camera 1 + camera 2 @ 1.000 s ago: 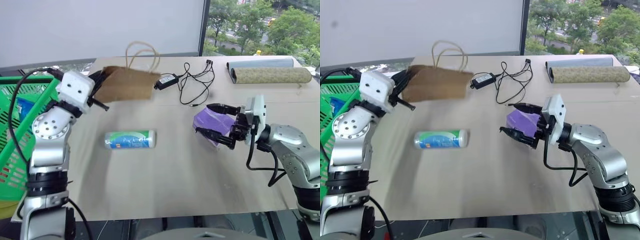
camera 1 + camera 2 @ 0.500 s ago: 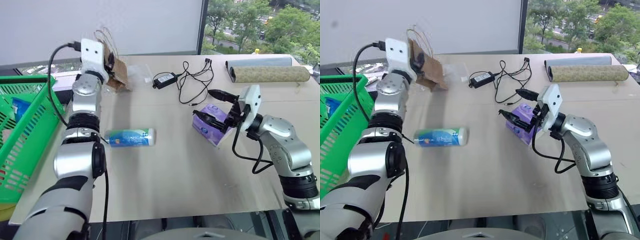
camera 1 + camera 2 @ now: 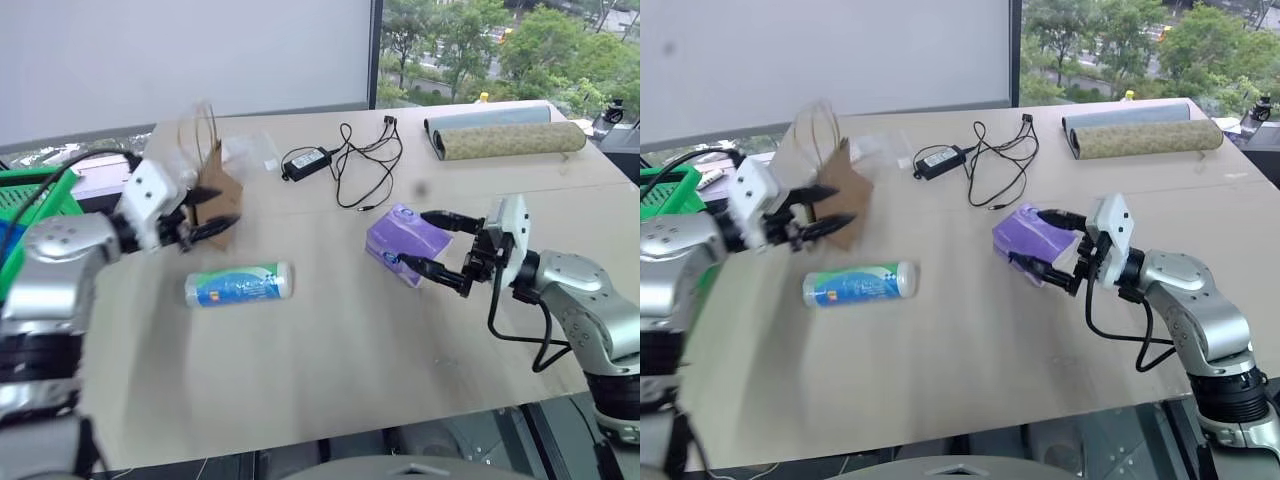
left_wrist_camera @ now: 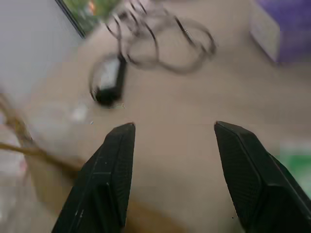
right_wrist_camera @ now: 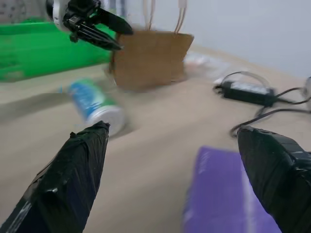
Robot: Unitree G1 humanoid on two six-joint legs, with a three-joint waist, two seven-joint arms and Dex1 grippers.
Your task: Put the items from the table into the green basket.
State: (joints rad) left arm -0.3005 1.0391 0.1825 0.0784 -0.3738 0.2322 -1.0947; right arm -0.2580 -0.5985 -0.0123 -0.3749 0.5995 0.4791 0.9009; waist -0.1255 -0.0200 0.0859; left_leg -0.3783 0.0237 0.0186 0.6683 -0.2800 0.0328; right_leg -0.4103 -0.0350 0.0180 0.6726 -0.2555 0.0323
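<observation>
- On the table [image 3: 330, 350], near its middle: a small bottle [image 3: 238, 285] lies on its side, blue-and-green label up, white cap toward 3 o'clock.
- Purple tissue pack [image 3: 402, 241] lies flat at 3 o'clock of the bottle, well apart from it.
- Right claw [image 3: 432, 243] sits level at the pack's 3 o'clock edge, fingers spread wide. One finger reaches over the pack's far corner, the other along its near edge. The pack lies between them; whether they touch it I cannot tell, and nothing is clamped.
- Right wrist view: the two black fingers stand far apart, the purple pack [image 5: 228, 199] between them, the bottle [image 5: 95, 105] farther off.
- Left claw [image 3: 213, 210] hangs at 10 o'clock of the bottle, pointing toward 3 o'clock, fingers apart and holding nothing.
- Left wrist view: its fingers [image 4: 109, 179] show a clear gap with bare table between.
- Brown paper bag [image 3: 213, 182] with loop handles stands just behind the left claw, blurred; contact cannot be told.
- Green basket [image 3: 30, 190] sits at 9 o'clock, off the table's edge, well apart from both items. Only its rim and a bit of wall are seen.
- Black power adapter with tangled cable [image 3: 345, 165] lies at 12 o'clock.
- Two rolled mats [image 3: 505, 135] rest side by side at 1 o'clock, near the far edge.
</observation>
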